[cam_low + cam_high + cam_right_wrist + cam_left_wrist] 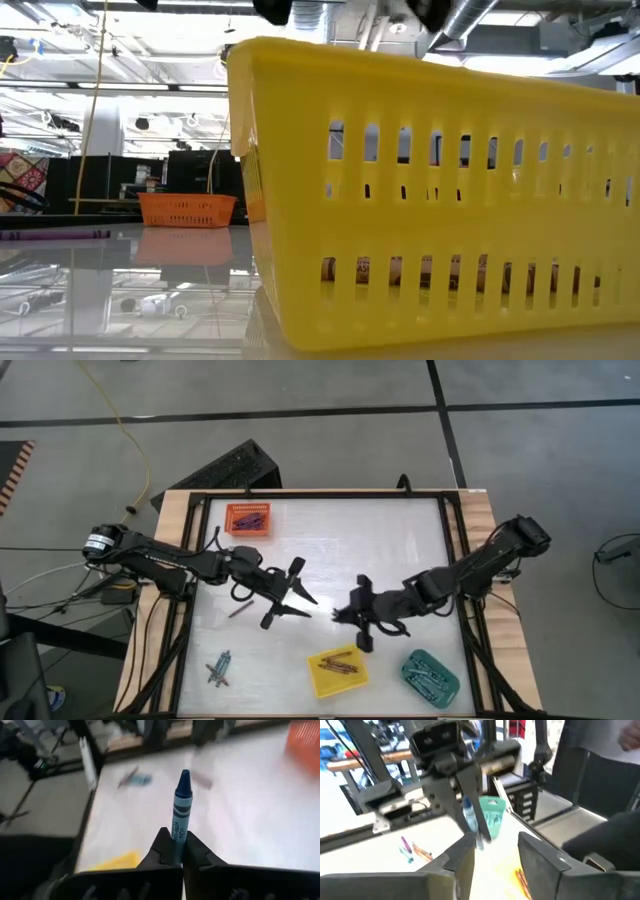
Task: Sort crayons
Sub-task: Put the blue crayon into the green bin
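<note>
Blue crayon (181,812) clamped upright in the right pincer (352,616) mid-table (400,540). Left pincer (300,600) just beside it, fingers apart, wide bare surface beyond them.

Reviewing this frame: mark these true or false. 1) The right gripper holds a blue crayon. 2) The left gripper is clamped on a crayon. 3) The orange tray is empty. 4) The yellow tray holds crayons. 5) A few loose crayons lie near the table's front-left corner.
1) True: the right gripper is shut on the blue crayon.
2) False: the left gripper is open and holds nothing.
3) False: the orange tray holds dark crayons.
4) True: the yellow tray holds brownish crayons.
5) True: loose crayons lie there.
</note>
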`<state>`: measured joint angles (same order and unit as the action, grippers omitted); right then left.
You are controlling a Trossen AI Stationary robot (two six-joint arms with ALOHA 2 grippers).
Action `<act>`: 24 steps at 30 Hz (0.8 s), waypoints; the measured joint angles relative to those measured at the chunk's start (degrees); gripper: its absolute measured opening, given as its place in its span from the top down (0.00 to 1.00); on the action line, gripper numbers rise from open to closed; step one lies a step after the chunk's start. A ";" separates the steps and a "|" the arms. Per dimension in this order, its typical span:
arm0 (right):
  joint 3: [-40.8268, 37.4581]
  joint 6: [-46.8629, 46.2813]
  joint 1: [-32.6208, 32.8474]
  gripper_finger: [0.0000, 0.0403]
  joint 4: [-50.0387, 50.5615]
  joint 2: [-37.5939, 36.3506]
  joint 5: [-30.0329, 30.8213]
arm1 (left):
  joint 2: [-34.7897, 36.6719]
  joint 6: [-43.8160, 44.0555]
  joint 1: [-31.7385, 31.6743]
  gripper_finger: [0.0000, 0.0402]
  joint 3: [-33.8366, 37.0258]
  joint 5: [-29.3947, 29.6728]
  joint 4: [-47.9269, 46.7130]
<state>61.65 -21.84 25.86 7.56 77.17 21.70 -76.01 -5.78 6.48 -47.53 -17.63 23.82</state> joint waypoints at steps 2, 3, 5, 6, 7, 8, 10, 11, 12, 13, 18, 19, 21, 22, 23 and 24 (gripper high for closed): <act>0.00 -6.04 1.38 1.00 5.49 -1.03 -1.70 | 0.00 0.42 0.26 0.62 0.00 -0.17 -2.04; 0.00 -9.32 2.15 1.00 8.25 -1.35 -3.09 | 0.00 0.41 0.47 0.60 0.00 -0.15 -3.16; 0.00 -15.89 4.05 1.00 12.98 -1.90 -5.59 | 0.00 0.07 1.17 0.58 0.00 -0.13 -5.36; 0.00 -19.13 5.24 1.00 15.55 -2.02 -6.84 | 0.00 -0.32 1.59 0.58 0.00 -0.13 -6.34; 0.00 -22.55 6.54 1.00 17.82 -2.02 -8.08 | 0.00 -0.76 2.10 0.58 0.00 0.00 -7.46; 0.00 -26.03 7.96 1.00 19.82 -2.02 -9.05 | 0.00 -1.18 2.67 0.58 0.00 0.41 -8.62; 0.00 -32.79 11.34 1.00 24.05 -1.99 -10.83 | -0.02 -1.94 4.03 0.57 0.00 2.04 -10.07; 0.00 -36.39 13.20 1.00 26.00 -1.81 -11.29 | -0.02 -2.24 4.77 0.57 0.04 3.09 -10.41; 0.00 -39.85 15.12 1.00 27.68 -1.66 -11.31 | -0.02 -2.59 5.50 0.57 0.38 4.10 -9.99; 0.00 -43.32 17.01 1.00 29.01 -1.48 -11.33 | -0.02 -2.91 6.18 0.57 0.94 4.97 -9.28; 0.00 -59.82 25.90 1.00 33.57 0.86 -11.24 | -0.11 -3.67 8.27 0.57 3.25 7.52 -6.20; 0.00 -62.82 27.38 1.00 34.10 1.52 -11.17 | -0.11 -3.67 8.41 0.57 3.87 7.95 -5.10; 0.00 -67.55 29.83 1.00 34.64 3.16 -11.11 | -0.11 -3.63 8.52 0.57 4.98 8.70 -3.90; 0.00 -69.55 30.83 1.00 34.68 4.08 -11.15 | -0.11 -3.51 8.52 0.57 5.42 8.99 -3.24; 0.00 -71.38 31.70 1.00 34.71 4.98 -11.16 | -0.13 -3.38 8.52 0.57 5.58 9.19 -3.11; 0.00 -73.02 32.47 1.00 34.79 5.93 -11.18 | -0.13 -3.21 8.52 0.57 5.60 9.43 -2.98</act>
<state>61.65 -94.86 58.32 42.35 83.11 10.52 -76.14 -8.99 15.00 -41.93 -8.20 20.84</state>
